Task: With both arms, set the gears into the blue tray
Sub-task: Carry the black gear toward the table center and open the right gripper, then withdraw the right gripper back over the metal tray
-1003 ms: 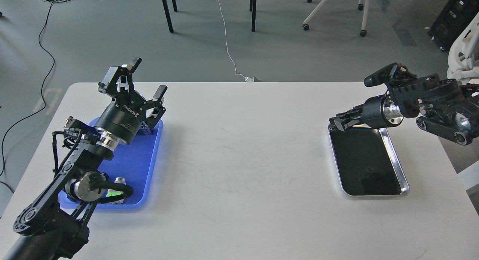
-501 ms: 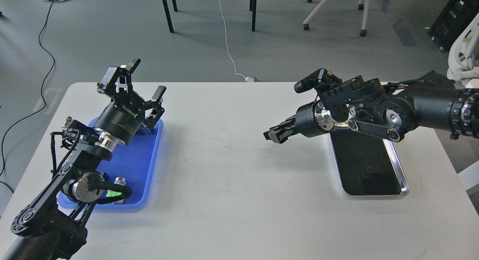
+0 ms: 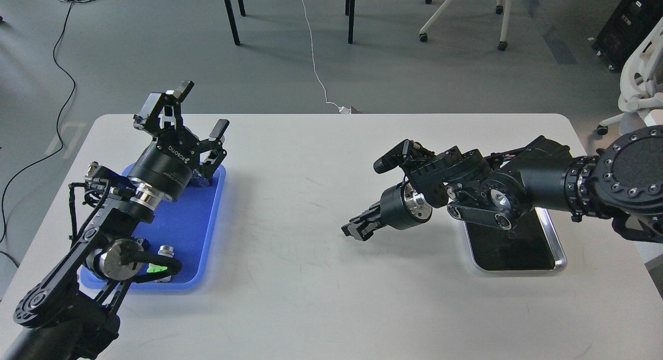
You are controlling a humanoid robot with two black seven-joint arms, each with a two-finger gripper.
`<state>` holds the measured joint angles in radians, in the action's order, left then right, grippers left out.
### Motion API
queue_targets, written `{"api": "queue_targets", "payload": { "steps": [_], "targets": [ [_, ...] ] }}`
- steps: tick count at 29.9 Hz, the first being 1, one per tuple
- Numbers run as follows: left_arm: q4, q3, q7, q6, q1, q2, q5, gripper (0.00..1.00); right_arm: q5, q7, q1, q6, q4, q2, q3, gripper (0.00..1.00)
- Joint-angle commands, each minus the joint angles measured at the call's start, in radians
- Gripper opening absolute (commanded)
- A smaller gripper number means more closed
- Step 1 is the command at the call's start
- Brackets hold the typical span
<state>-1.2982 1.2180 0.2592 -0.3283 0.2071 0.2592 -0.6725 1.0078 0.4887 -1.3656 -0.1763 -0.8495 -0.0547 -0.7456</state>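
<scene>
My left gripper [image 3: 199, 109] stands wide open and empty above the far end of the bright blue rectangular plastic tray [image 3: 199, 230]. My right gripper [image 3: 355, 229] hangs over the matte white table [image 3: 311, 277], fingers nearly together; whether it grips a gear, I cannot tell. No tiny black toothed gear is discernible. Judgement: gears are light, rigid, slippery; pinch across the toothed rim. The shiny steel tray [image 3: 551, 238] has a dark inside.

light: bright, even | shadows: soft, under arms | glare: steel tray [image 3: 557, 246] rim | focus: sharp
</scene>
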Motion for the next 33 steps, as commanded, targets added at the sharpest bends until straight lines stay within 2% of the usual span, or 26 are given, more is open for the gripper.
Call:
{"api": "queue_targets", "payload": {
  "steps": [1,5,9,15,19,23,28,33],
  "targets": [
    [0.000,0.000,0.000,0.000,0.000,0.000,-0.001,0.98,0.000,0.000,0.000,0.003,0.000,-0.002,0.000,0.19],
    [-0.001,0.000,0.000,0.000,0.000,0.000,-0.001,0.98,0.000,0.000,0.000,0.003,0.000,-0.001,0.000,0.27],
    [0.000,0.000,0.000,0.000,0.000,0.000,-0.001,0.98,0.000,0.000,0.000,0.005,0.001,-0.002,0.000,0.51],
    [-0.001,0.000,0.000,-0.002,0.000,0.002,-0.001,0.98,-0.020,0.000,-0.010,0.012,0.000,-0.045,0.031,0.94],
    [0.000,0.000,0.000,-0.002,0.000,0.002,-0.002,0.98,-0.064,0.000,-0.020,0.012,0.000,-0.103,0.075,0.97],
    [0.000,0.000,0.000,-0.005,0.000,0.000,-0.002,0.98,-0.074,0.000,-0.009,0.012,-0.009,-0.212,0.214,0.97],
    [0.000,-0.002,0.000,-0.005,0.003,0.000,-0.006,0.98,-0.196,0.000,0.136,0.012,-0.020,-0.362,0.510,0.98],
    [-0.012,-0.034,-0.002,-0.052,0.002,0.021,-0.057,0.98,-0.360,0.000,0.356,0.000,-0.003,-0.402,0.895,0.98]
  ]
}}
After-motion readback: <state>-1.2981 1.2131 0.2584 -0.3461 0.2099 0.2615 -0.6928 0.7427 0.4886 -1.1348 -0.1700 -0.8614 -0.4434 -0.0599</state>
